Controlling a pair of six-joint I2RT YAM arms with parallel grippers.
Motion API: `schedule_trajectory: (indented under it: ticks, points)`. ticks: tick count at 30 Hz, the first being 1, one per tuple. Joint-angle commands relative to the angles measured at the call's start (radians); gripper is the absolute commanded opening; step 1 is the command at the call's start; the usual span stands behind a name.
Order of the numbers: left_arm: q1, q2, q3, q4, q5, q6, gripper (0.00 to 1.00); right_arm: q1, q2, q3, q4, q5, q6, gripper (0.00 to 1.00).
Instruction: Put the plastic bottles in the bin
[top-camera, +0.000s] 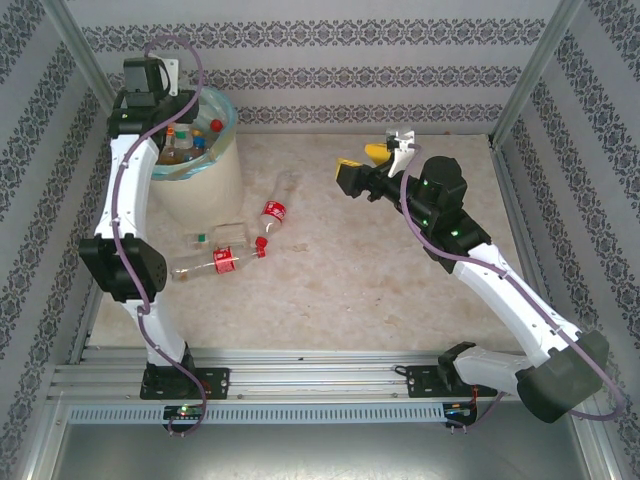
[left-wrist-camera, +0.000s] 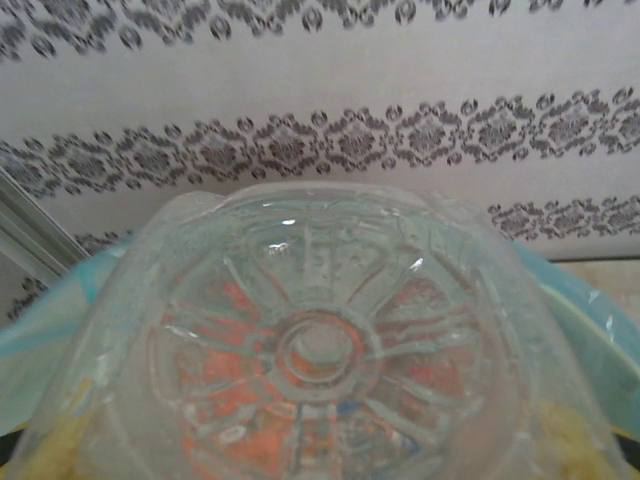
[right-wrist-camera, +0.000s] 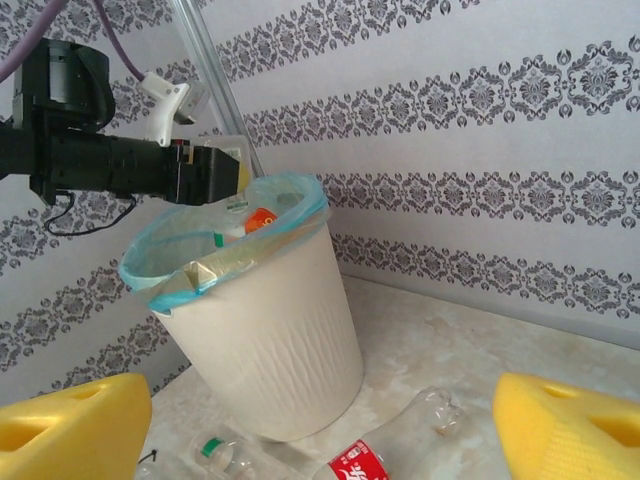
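clear plastic crowds the left wrist view: the ribbed base of a bottle (left-wrist-camera: 320, 350), clamped in the left gripper (right-wrist-camera: 238, 178) at about half spread. the left arm rises from its base, elbow bent outward, wrist high over the bin (top-camera: 205, 190) in the far left corner, so the gripper hangs just above the blue-green bag (right-wrist-camera: 300, 200) at the rim. more bottles (top-camera: 185, 145) lie inside the bin. the right arm stretches across the table (top-camera: 400, 290), its right gripper (top-camera: 362, 158) facing the bin, yellow pads (right-wrist-camera: 70, 430) wide apart and holding nothing. three loose bottles (top-camera: 215, 262) lie on the table by the bin's foot.
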Motion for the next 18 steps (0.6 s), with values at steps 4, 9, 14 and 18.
schedule_trajectory:
  ticks: [4, 9, 14, 18]
  points:
    - [-0.002, 0.046, 0.056, -0.164, 0.045, -0.024, 0.0, 0.018, -0.011, 0.021, 0.005, 0.013, 0.003, 0.89]
    - [-0.008, 0.096, 0.087, -0.252, 0.047, -0.008, 0.0, 0.02, -0.013, 0.018, 0.003, 0.015, 0.005, 0.88]
    - [-0.043, 0.112, 0.082, -0.259, -0.004, 0.044, 0.0, 0.021, -0.025, 0.005, -0.002, 0.019, 0.009, 0.88]
    - [-0.078, 0.075, 0.072, -0.173, -0.003, 0.07, 0.0, 0.024, -0.035, 0.002, -0.013, 0.025, 0.005, 0.88]
